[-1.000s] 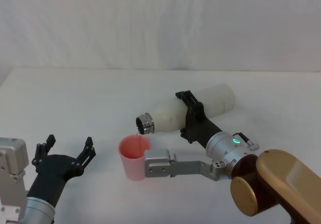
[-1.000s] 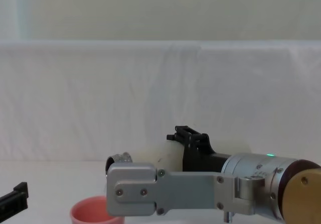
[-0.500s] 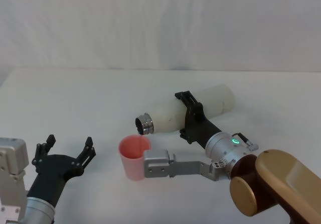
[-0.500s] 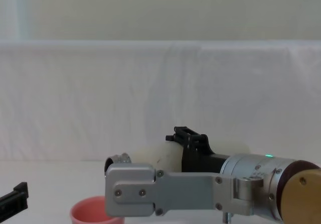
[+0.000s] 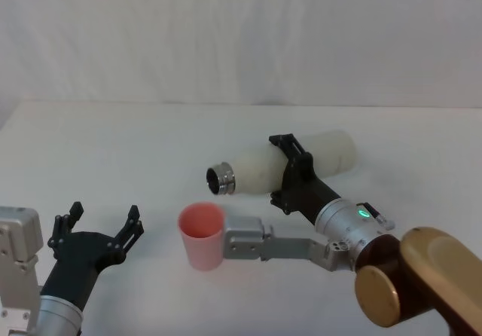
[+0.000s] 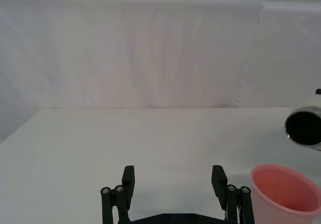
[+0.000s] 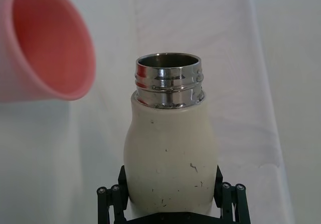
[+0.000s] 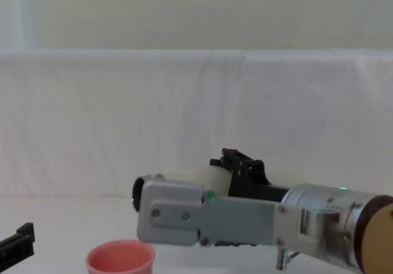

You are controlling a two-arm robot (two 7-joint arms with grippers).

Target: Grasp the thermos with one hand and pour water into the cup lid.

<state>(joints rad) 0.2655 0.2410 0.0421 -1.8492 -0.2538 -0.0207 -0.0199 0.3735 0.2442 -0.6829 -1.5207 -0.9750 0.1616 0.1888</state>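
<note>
The cream-white thermos [image 5: 256, 169] hangs almost level above the table, its open steel neck [image 5: 221, 179] pointing left, above and slightly beyond the cup lid. My right gripper [image 5: 290, 172] is shut on the thermos around its middle; from the wrist the thermos [image 7: 170, 148] sits between the black fingers [image 7: 228, 196]. The salmon-pink cup lid [image 5: 202, 234] stands upright on the table, and shows again as the cup lid [image 8: 120, 258] low in the chest view. My left gripper [image 5: 104, 215] rests open at the near left, left of the cup lid [image 6: 285, 194].
The table [image 5: 113, 148] is covered in white cloth, with a white drape behind it. A grey link of my right arm [image 5: 252, 244] lies low, close to the cup lid's right side. Bare cloth spreads to the left and far side.
The right gripper has lifted the thermos's neck and drawn it a little to the right, so the mouth now sits higher off the cup lid's rim. The left arm has not moved.
</note>
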